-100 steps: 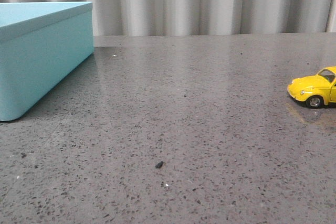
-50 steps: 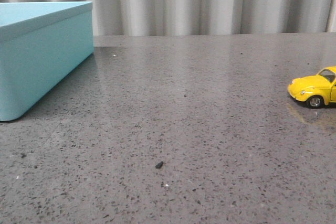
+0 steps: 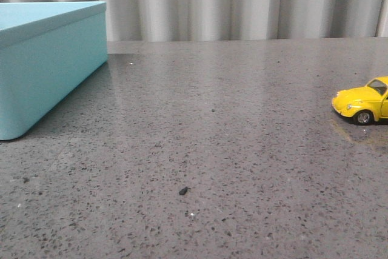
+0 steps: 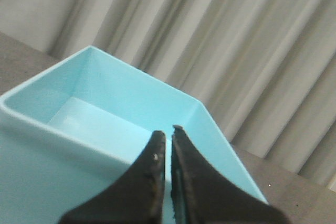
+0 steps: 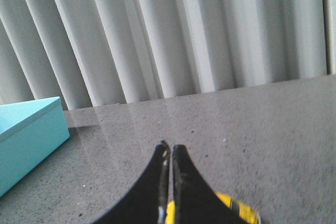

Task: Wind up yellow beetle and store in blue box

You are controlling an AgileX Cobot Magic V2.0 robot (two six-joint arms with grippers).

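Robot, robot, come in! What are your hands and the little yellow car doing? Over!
Both hands shut, empty. Yellow beetle on the table at far right, untouched. Blue box far left, open. Only a small dark speck on the table between.

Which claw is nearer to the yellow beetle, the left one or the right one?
The right. The right claw hangs closed directly over the yellow beetle, which peeks out beneath it. The left claw, also closed, is over the blue box.
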